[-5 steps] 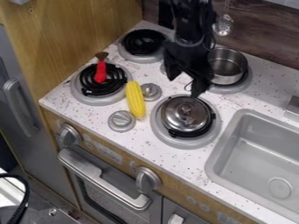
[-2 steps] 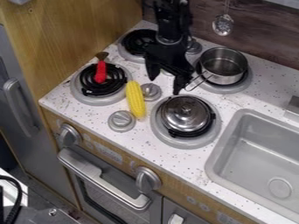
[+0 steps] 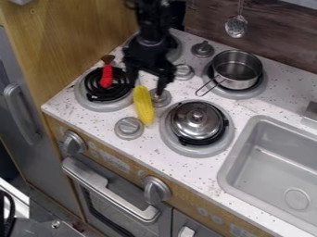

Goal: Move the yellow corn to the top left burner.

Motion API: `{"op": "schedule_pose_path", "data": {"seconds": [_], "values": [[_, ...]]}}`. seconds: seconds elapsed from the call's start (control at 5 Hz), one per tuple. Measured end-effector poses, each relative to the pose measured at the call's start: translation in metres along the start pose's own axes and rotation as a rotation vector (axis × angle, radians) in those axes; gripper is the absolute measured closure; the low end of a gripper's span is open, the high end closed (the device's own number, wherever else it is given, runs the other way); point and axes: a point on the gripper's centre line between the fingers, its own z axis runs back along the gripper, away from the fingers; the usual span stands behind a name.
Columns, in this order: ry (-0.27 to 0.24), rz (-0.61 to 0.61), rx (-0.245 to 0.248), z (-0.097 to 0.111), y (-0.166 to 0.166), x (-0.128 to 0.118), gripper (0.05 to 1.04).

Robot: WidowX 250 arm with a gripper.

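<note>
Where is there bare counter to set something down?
Behind the sink, beside the saucepan; a narrower strip runs between the pot lid and sink. Crowded: around the corn, where knobs, a burner and the open gripper are close.

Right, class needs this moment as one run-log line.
corn: beside lower left burner | gripper: open, near corn's upper end | top left burner: partly behind arm

We count four burners (image 3: pixel 102 106), six knobs (image 3: pixel 129 128)
One corn (image 3: pixel 143 106), one pot (image 3: pixel 238 84), one lid (image 3: pixel 197 124), one red tool (image 3: pixel 106 77), one spoon (image 3: pixel 236 26), one sink (image 3: pixel 272 162)
</note>
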Motion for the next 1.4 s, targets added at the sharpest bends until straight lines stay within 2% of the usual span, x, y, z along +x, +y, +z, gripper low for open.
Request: {"op": "schedule_pose_path", "data": {"seconds": [0.2,0.4,0.6,0.8,1.0,1.2,1.4], "values": [[0.046,0.08,0.003,-0.015,0.016,-0.012,0.084],[0.075,0.11,-0.018,-0.02,0.012,-0.02,0.084],[0.093,0.136,-0.063,-0.021,-0.003,-0.025,0.084],[0.104,0.123,-0.088,-0.02,-0.019,-0.027,0.084],[0.086,0.101,-0.093,-0.018,-0.032,-0.023,0.084],[0.081,0.113,-0.066,-0.018,-0.028,-0.021,0.084],[0.114,0.119,-0.028,-0.029,-0.024,-0.026,0.084]]}}
